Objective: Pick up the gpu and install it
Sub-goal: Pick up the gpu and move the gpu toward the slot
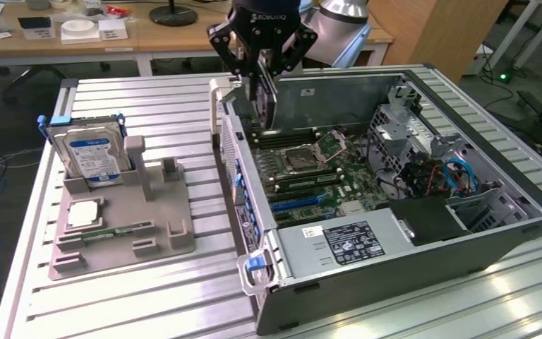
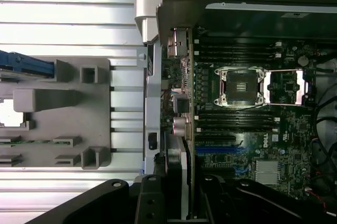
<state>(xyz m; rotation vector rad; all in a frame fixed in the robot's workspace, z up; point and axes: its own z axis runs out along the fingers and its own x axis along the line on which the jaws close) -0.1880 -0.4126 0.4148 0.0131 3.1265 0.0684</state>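
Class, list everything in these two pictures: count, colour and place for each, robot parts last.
computer case: one, dark grey, open, on the table at the exterior view's right
motherboard: one, green, inside the case
power supply: one, silver with black label, at the case's near end
tray: one, grey, on the table at the exterior view's left
hard drive: one, silver with blue-white label, upright in the tray
memory stick: one, green, lying in the tray
table: one, silver, slatted, under everything
gpu: one, dark, held upright over the open case
gripper: one, black, shut on the gpu
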